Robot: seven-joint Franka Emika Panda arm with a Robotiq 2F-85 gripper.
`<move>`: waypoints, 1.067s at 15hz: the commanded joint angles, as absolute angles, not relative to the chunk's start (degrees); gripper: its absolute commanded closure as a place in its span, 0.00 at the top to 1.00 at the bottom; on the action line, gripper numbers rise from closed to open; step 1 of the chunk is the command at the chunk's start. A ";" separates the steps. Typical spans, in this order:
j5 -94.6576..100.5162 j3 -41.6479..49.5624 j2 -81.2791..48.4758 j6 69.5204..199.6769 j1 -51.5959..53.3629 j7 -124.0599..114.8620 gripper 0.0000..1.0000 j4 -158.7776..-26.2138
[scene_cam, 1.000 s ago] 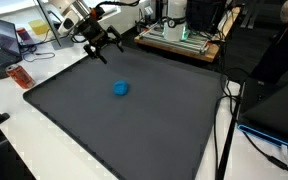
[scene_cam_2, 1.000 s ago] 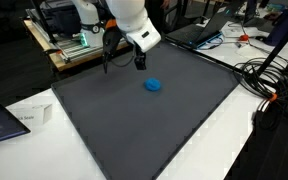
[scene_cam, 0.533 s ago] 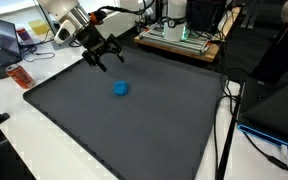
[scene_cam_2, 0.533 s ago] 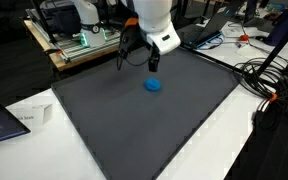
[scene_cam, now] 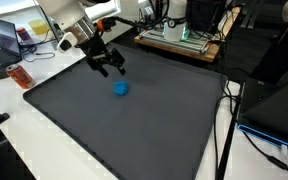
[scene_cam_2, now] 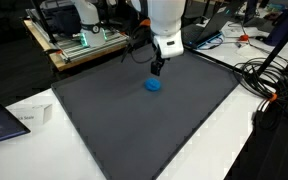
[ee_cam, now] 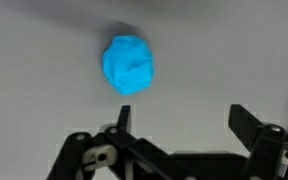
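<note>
Ahead of the fingers (ee_cam: pixel 123 118), in the wrist view, lay a small blue lump (ee_cam: pixel 129 65), roundish and crumpled, resting on the dark mat (ee_cam: pixel 224 50). The lump sat beyond the fingertips, not between them, and lined up closer to one finger than to the other. The two fingers stood spread wide, released, grasping nothing; only mat showed in the gap between them.

In both exterior views the fingers (scene_cam: pixel 119 68) (scene_cam_2: pixel 156 69) hung over the mat (scene_cam: pixel 134 130) (scene_cam_2: pixel 134 130), pointing down from the white arm (scene_cam: pixel 79 30) (scene_cam_2: pixel 166 20). The blue lump (scene_cam: pixel 120 88) (scene_cam_2: pixel 154 85) lay near them and just below. No contact was seen between the lump and either finger. The lump was the only loose thing on the mat and sat well in from every edge.

The mat covered most of the white desk (scene_cam: pixel 44 130) (scene_cam_2: pixel 234 130). Well behind the fingers stood a rack of equipment with green parts (scene_cam: pixel 179 33) (scene_cam_2: pixel 84 40). In an exterior view a reddish object (scene_cam: pixel 20 76) lay on the desk just off the mat's edge, well apart from the fingers, with a laptop (scene_cam: pixel 6 38) farther back. In an exterior view a tangle of cables (scene_cam_2: pixel 274 85) lay on the desk past the mat's edge, and a white card (scene_cam_2: pixel 29 115) lay off the opposite edge, both well apart from the fingers.
</note>
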State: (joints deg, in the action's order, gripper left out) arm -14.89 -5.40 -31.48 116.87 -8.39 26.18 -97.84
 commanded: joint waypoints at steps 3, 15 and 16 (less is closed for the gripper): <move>-14.61 -4.98 -31.51 116.74 -7.71 23.96 1.00 -97.71; -8.30 -2.55 -36.09 125.53 -1.95 10.19 1.00 -98.83; -7.17 -2.17 -36.84 126.38 -1.43 9.13 1.00 -98.62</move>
